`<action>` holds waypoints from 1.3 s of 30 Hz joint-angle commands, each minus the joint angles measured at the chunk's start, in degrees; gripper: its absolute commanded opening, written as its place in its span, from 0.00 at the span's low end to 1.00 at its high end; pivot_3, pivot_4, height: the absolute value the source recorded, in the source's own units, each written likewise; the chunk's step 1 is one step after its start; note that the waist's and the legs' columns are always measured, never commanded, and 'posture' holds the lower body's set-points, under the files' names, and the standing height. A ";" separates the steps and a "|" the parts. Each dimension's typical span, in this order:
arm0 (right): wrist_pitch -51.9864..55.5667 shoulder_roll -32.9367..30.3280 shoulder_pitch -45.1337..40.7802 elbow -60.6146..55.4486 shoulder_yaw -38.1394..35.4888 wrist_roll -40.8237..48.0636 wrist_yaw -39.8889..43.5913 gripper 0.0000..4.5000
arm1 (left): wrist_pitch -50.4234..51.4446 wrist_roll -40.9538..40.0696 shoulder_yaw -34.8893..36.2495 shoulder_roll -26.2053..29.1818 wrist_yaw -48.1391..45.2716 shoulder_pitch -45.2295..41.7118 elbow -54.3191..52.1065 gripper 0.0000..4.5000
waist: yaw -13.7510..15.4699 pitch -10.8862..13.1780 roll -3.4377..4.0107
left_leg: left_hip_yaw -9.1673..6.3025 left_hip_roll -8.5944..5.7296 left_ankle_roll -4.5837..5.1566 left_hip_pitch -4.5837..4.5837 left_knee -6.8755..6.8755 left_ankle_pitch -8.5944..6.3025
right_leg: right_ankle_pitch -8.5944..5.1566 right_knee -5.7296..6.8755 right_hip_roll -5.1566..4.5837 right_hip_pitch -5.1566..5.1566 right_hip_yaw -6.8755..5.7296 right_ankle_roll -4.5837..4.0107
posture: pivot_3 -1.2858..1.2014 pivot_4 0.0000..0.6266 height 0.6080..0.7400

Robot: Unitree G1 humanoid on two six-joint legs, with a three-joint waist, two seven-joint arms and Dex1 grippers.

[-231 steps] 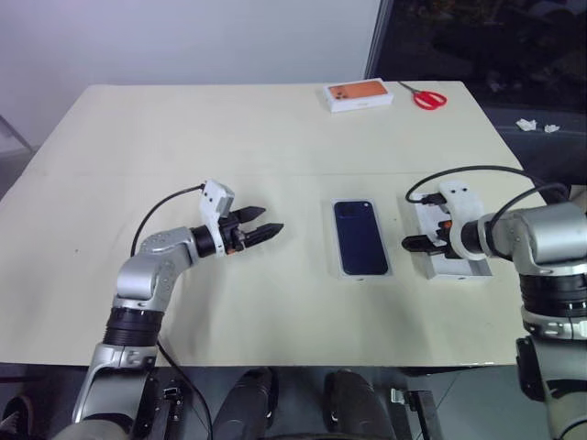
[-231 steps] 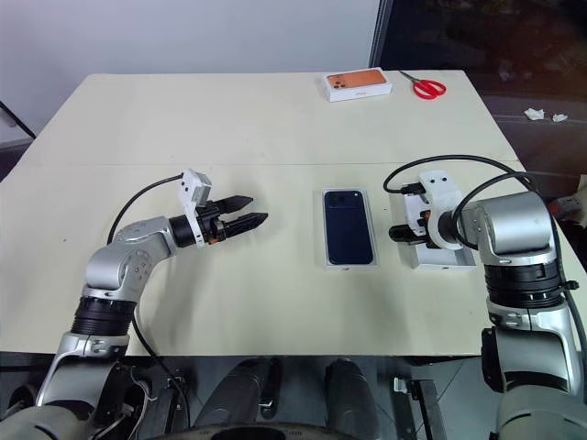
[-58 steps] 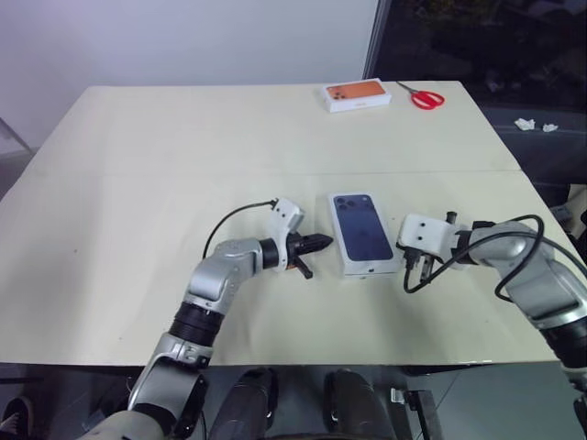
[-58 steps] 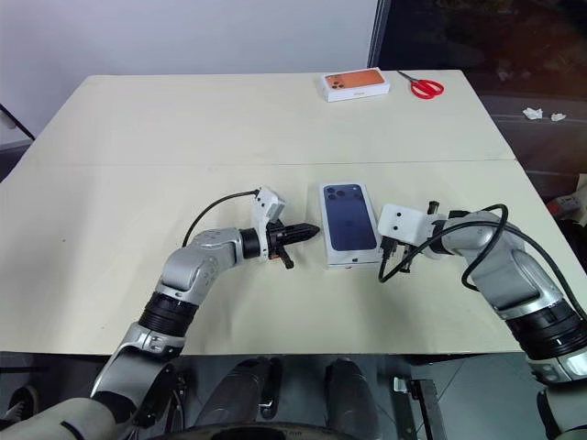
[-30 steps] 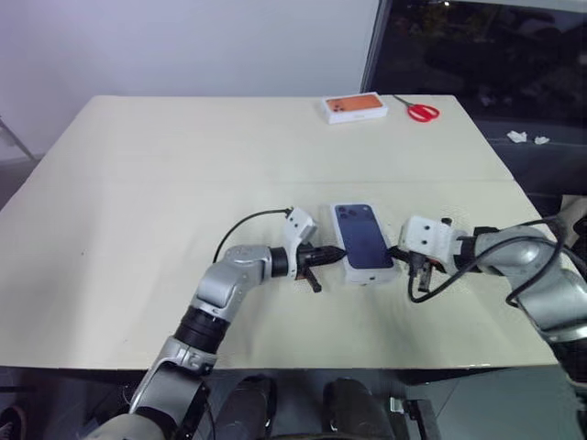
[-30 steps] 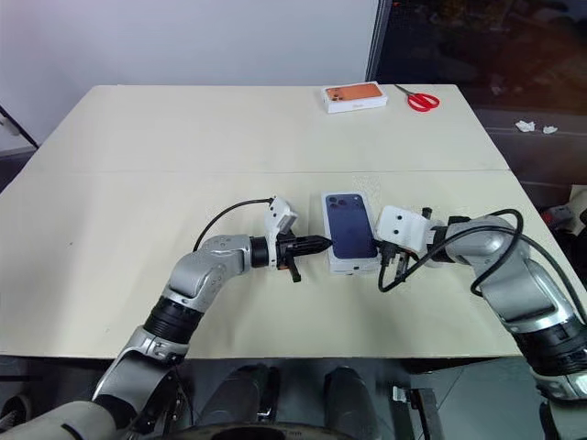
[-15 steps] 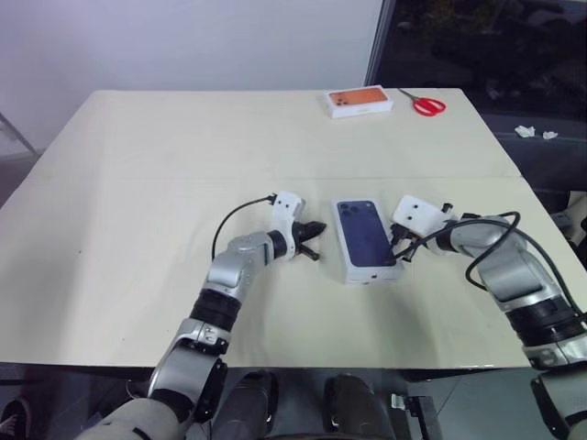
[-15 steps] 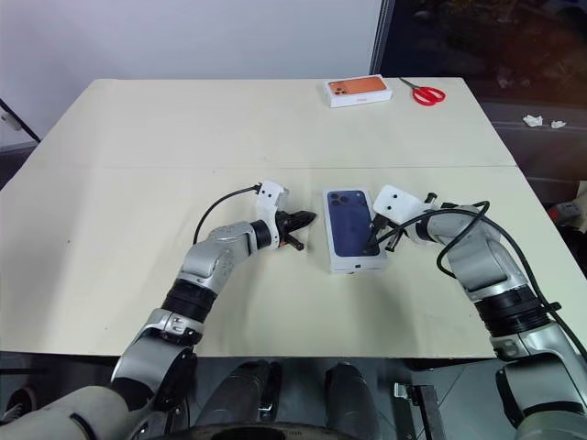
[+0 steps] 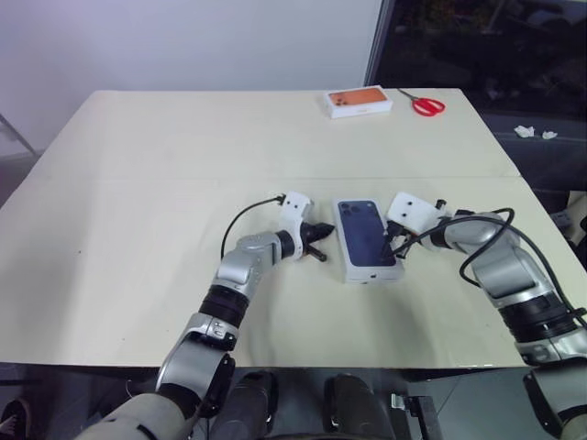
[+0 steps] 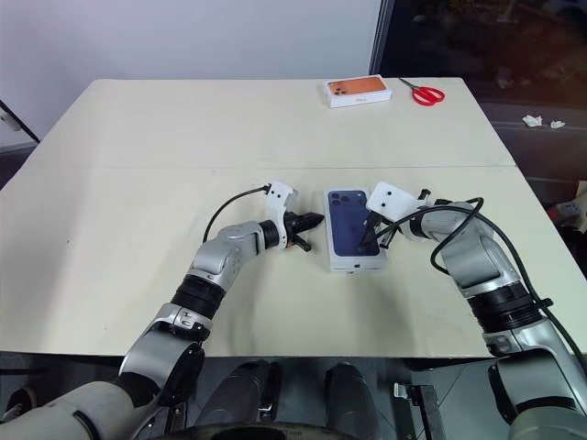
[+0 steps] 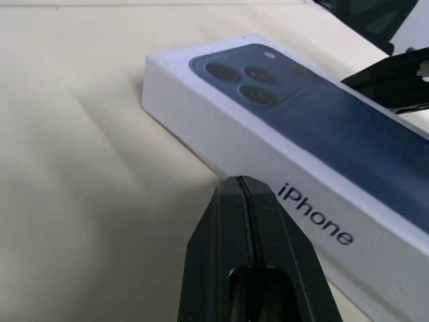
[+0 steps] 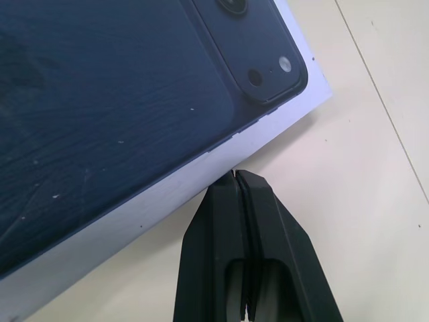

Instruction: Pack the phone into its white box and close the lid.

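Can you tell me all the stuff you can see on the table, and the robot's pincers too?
lid: one, white with a dark blue phone printed on top, closed on its box, middle of the table.
orange-topped box: one, white and orange, far edge.
scissors: one pair, red handles, beside the orange-topped box.
table: one, cream.
left pincer: one, black, shut, at the lid's left side.
right pincer: one, black, shut, at the lid's right edge.

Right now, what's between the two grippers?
The closed phone box, its lid on, lies between the left gripper and the right gripper, both shut at its sides; clearest in the left eye view.
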 commanded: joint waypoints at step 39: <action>-1.12 -0.61 -4.58 -0.46 -6.42 1.60 -0.64 0.01 | 2.28 -2.42 1.88 -0.30 -0.75 -0.65 -11.78 0.00 | -0.03 0.05 0.04 | 0.00 0.03 0.02 0.00 0.00 -0.01 | 0.00 0.00 0.01 -0.01 -0.01 0.00 | 0.52 0.24 1.00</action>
